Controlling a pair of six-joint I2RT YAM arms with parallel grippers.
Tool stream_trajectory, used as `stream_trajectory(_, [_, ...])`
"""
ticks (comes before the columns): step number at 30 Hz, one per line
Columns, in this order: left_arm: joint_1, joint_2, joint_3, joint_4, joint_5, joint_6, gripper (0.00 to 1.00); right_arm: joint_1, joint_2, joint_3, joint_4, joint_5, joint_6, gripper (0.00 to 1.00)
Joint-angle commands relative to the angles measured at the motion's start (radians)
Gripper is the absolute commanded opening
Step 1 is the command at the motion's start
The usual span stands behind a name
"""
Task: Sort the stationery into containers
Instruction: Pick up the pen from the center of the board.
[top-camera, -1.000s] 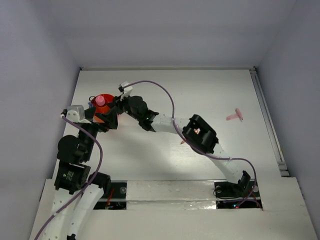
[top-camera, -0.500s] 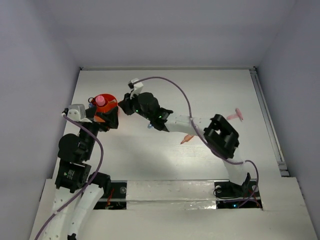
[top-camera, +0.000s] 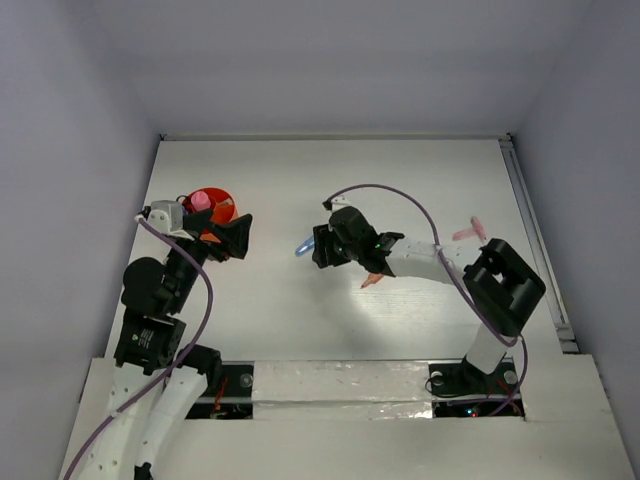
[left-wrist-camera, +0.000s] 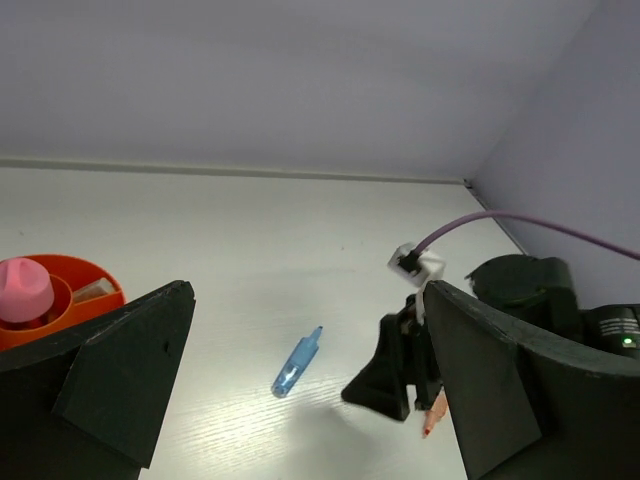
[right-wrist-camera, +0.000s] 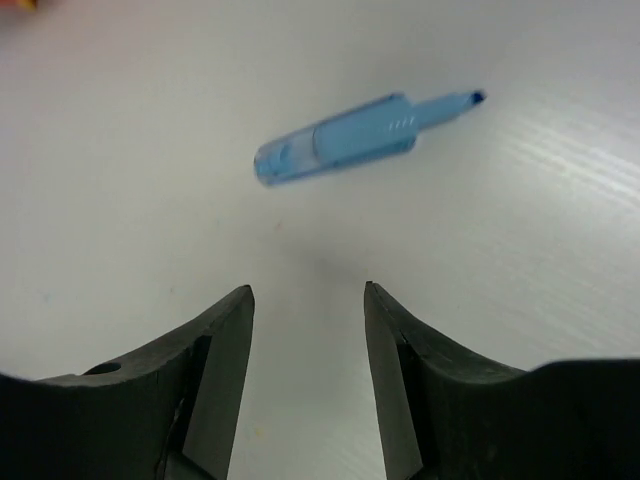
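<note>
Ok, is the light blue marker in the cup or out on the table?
Out. The light blue marker lies flat on the table ahead of the right gripper's open jaws, apart from the orange cup.

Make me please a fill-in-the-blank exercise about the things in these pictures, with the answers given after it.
1. The marker before the open right gripper is light ____.
2. The orange-red cup holds a tube of ____ colour.
3. The left gripper is ____ and holds nothing.
Missing words: blue; pink; open.
</note>
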Motion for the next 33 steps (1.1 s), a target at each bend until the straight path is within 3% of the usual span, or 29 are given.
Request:
stream_trajectory(1, [0.003, 0.010, -0.007, 0.082, 0.056, -0.036, 0.99, 0.024, 0.026, 0.060, -0.122, -0.072, 0.009, 0.61])
stream_trajectory(11, [0.003, 0.010, -0.013, 0.068, 0.030, -0.029, 0.99, 0.033, 0.213, 0.203, -0.136, -0.043, 0.012, 0.79])
stream_trajectory(19, [0.003, 0.010, -0.017, 0.059, 0.031, -0.019, 0.99, 0.004, 0.377, 0.390, -0.202, 0.040, -0.039, 0.79])
stream_trajectory(29, [0.003, 0.016, -0.019, 0.063, 0.040, -0.022, 0.99, 0.004, 0.407, 0.448, -0.276, 0.120, -0.148, 0.78])
stream_trajectory(31, [0.003, 0.021, -0.019, 0.065, 0.043, -0.025, 0.99, 0.004, 0.402, 0.451, -0.288, 0.105, -0.117, 0.81])
stream_trajectory(32, [0.003, 0.022, -0.019, 0.065, 0.043, -0.025, 0.99, 0.004, 0.397, 0.442, -0.277, 0.074, -0.105, 0.89])
stream_trajectory(33, [0.003, 0.024, -0.019, 0.065, 0.043, -0.024, 0.99, 0.004, 0.394, 0.433, -0.255, 0.066, -0.093, 0.92])
